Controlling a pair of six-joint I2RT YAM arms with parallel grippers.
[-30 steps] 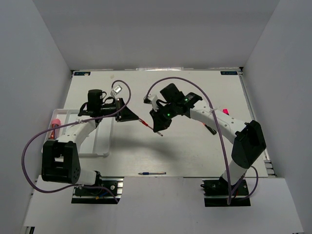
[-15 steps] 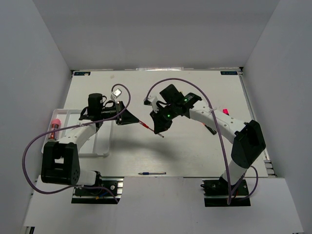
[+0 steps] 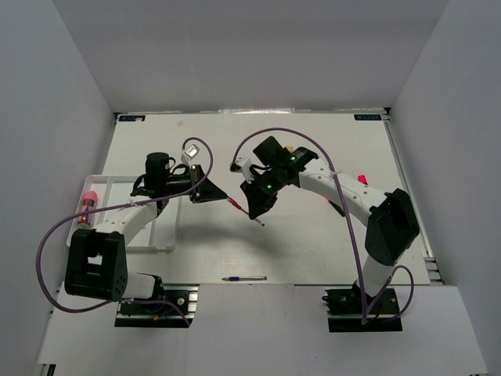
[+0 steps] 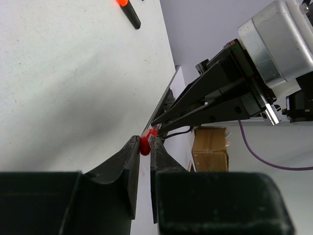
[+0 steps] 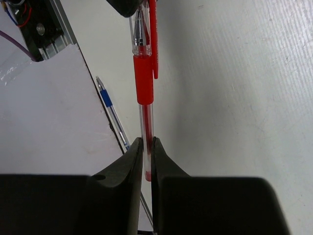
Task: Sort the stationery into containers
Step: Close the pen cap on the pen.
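Top external view: the white table carries a shallow white tray at its nine o'clock edge. Above the table's centre the two arms meet nose to nose. The left gripper reaches in from nine o'clock and the right gripper from three o'clock. Between them they share one red pen, held clear of the tabletop. The right wrist view shows that gripper's fingers pinched on the pen's clear barrel. The left claw is clamped on the pen's far, capped end. A blue pen lies at the table's six o'clock edge. A pink-capped tube rests at the tray's nine o'clock side. A pink-capped highlighter lies at three o'clock, partly hidden by the right arm.
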